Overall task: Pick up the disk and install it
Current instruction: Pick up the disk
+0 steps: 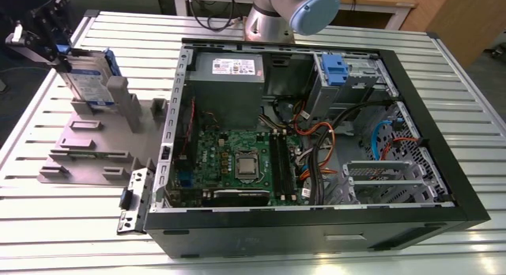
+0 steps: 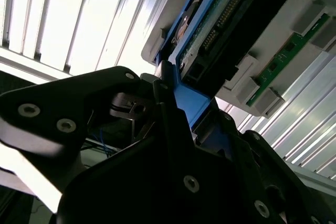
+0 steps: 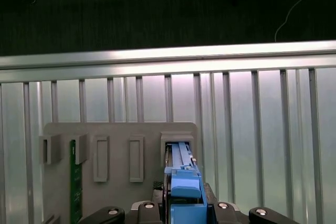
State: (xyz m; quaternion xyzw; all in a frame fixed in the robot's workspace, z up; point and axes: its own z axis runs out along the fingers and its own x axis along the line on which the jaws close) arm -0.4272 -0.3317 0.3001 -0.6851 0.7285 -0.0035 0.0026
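Blue plastic rails [image 3: 184, 184] are seen framing the disk [image 1: 85, 79], which stands on edge in the grey holder [image 1: 95, 153] on the table [image 1: 71, 227]. It is at the exterior view's left, outside the open computer case [image 1: 316, 227]. The fingers [image 2: 167, 121] are closed on the disk's upper end, and in the second wrist view one blue rail is clamped between them.

The disk is judged stiff and fairly heavy for its size. Its smooth metal face could slip, and its exposed circuit board should not be pressed. The rails are judged the proper place for a hold, since plastic gives purchase and the board is spared.

One disk, one holder, one case and one arm [image 1: 273, 14] are counted. One green memory board [image 3: 76, 182] is lodged in the holder, and one blue-latched cage [image 1: 332, 70] is seen inside the case.
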